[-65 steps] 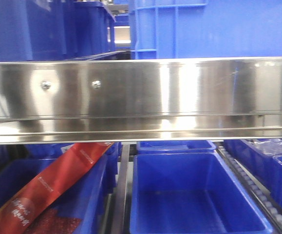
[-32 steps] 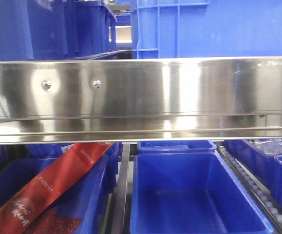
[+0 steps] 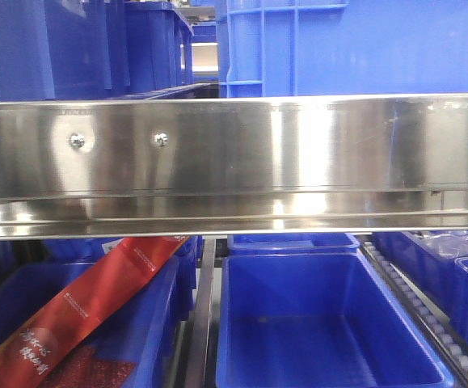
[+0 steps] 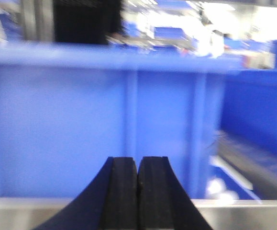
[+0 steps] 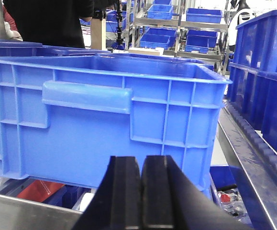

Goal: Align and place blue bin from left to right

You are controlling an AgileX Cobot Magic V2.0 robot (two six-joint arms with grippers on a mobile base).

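The blue bin (image 3: 363,48), bright blue with raised ribs, stands on the upper shelf behind the steel rail, at the top right of the front view. In the left wrist view its ribbed wall (image 4: 105,129) fills the blurred frame just beyond my left gripper (image 4: 138,160), which is shut on nothing. In the right wrist view the blue bin (image 5: 105,129) shows its handle and grid ribs, with my right gripper (image 5: 141,160) shut and empty, low in front of its wall. Neither gripper appears in the front view.
A wide steel shelf rail (image 3: 234,162) crosses the front view. Darker navy bins (image 3: 80,48) stand left of the blue bin. Below, an empty navy bin (image 3: 322,323) and another holding a red packet (image 3: 80,307). A tall blue bin stack (image 5: 267,72) and roller track (image 5: 258,139) lie right.
The blue bin has shifted a few pixels to the right on the upper shelf in the front view, then held still. The rail and lower bins look the same.
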